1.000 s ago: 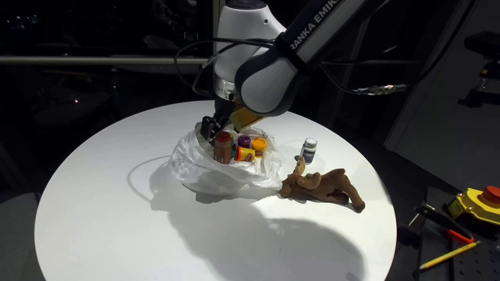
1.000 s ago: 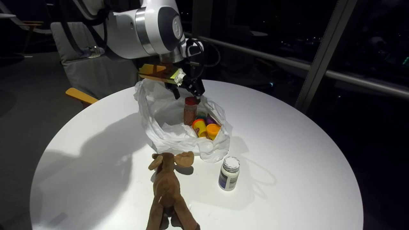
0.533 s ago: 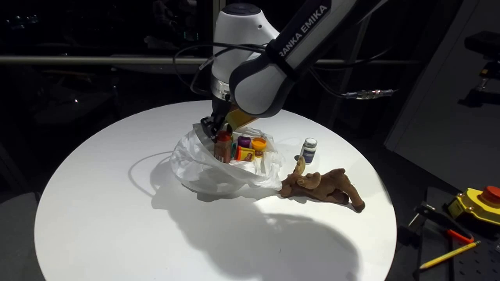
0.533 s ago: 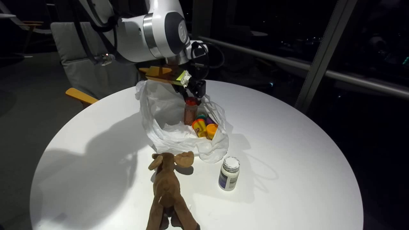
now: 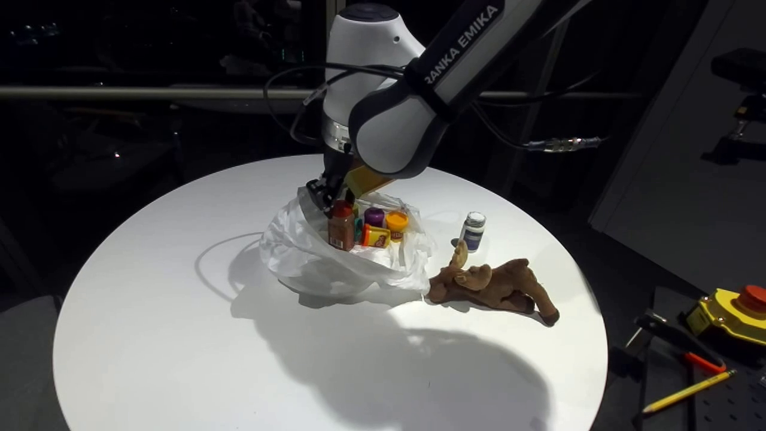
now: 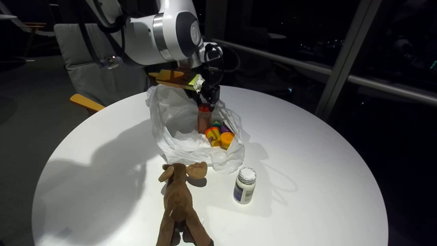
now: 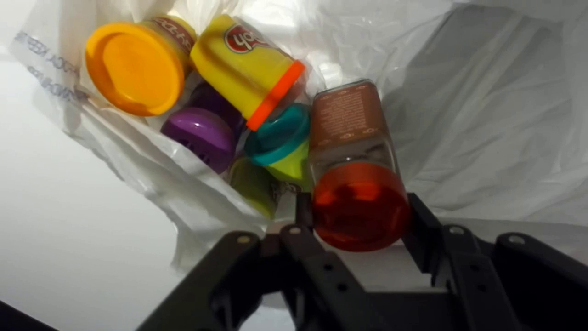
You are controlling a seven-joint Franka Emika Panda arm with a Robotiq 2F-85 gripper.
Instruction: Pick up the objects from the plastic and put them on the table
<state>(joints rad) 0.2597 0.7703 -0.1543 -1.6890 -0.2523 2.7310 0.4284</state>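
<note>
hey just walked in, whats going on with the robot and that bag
A robot arm has its gripper closed on the top of a red-lidded jar, which stands inside an open plastic bag on a white table. The jar has not been lifted out yet; that is probably next. Also in the bag are a yellow tub, a purple tub and a teal-lidded tub, among others. A plush moose and a white bottle are on the table, outside the bag.

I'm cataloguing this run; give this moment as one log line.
gripper: closed on red-lidded clear jar | jar: inside crumpled white plastic bag | colourful plastic tubs: beside jar | brown plush moose: on round white table
</note>
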